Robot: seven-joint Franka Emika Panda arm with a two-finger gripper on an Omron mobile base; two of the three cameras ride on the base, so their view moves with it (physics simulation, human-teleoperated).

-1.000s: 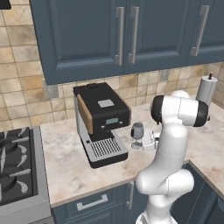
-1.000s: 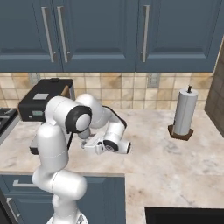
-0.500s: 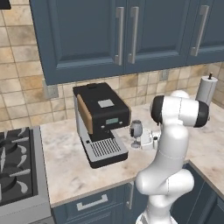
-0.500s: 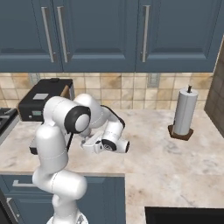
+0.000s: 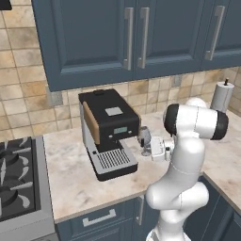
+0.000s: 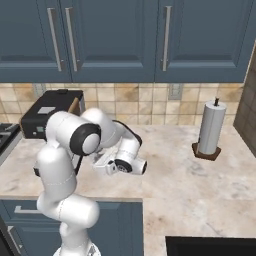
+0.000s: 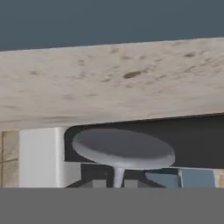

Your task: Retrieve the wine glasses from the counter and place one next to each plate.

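Gripper (image 5: 151, 148) is down low over the counter (image 5: 75, 179), right up against a wine glass (image 5: 145, 137) tilted next to the black coffee machine (image 5: 108, 132); can't tell how wide the fingers are or if they've got it. Paper towel roll (image 6: 210, 128) sits toward the far right corner

Two base views are looking down from behind, sharing the counter (image 5: 84, 174); the hand view is sitting very near it (image 7: 109, 83).

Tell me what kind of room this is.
A home kitchen, rendered: navy cabinets over a marble counter, a stove, a coffee machine and a paper towel roll.
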